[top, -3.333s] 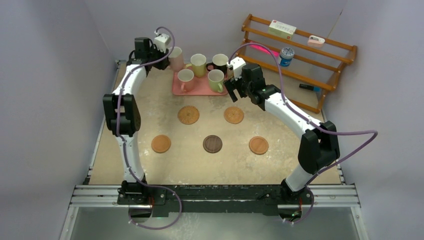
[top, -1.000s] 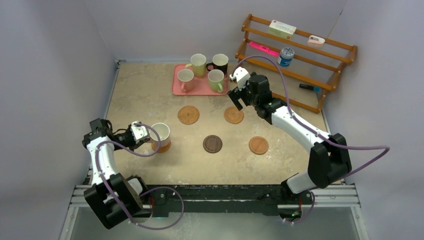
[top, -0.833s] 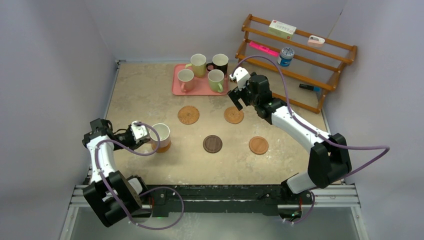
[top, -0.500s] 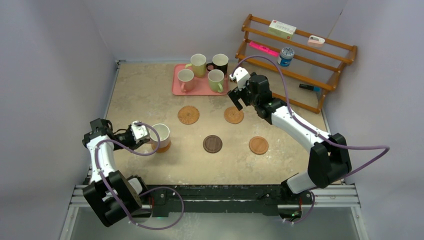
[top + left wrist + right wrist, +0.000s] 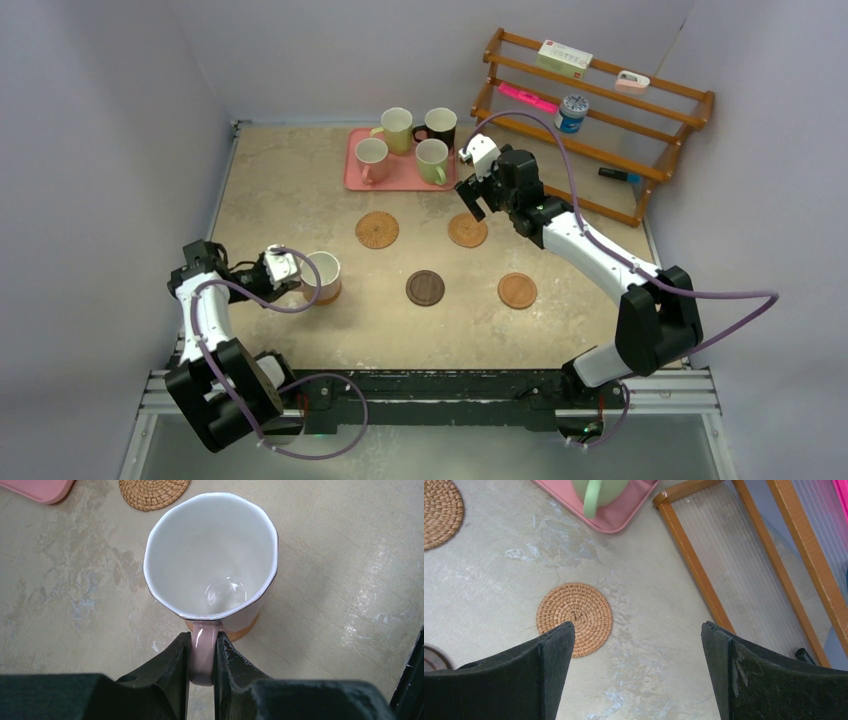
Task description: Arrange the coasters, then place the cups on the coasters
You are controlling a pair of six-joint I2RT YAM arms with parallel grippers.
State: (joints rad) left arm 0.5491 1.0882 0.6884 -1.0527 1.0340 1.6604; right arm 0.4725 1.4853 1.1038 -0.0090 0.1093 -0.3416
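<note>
1. Ceramic and pink, with a white inside, the held cup (image 5: 210, 555) is shown upright near the left edge of the bench (image 5: 280, 200), towards the near corner.
2. Its handle, turned towards the left arm, is clamped between the narrowed jaws of the left gripper (image 5: 201, 647).
3. A tan coaster (image 5: 247, 627) is seen directly under the held cup as a thin orange rim at its base. Whether the cup bears on it cannot be told.
4. The right gripper (image 5: 638, 630) is held wide apart and grips nothing. It is poised above the bench, just beside the right woven coaster (image 5: 574, 619).
5. The left woven coaster (image 5: 377, 230) is laid level with the right one, both in front of the tray. The dark brown coaster (image 5: 425, 288) and the plain tan coaster (image 5: 517, 291) are laid nearer the front edge, well apart.
6. The pink tray (image 5: 350, 170) is set at the far edge of the bench. Four cups are carried on it: the pale yellow cup (image 5: 397, 128) and the black cup (image 5: 440, 127) behind, the second pink cup (image 5: 371, 158) and the light green cup (image 5: 432, 160) in front.
7. None of these four coasters is covered by a cup.
</note>
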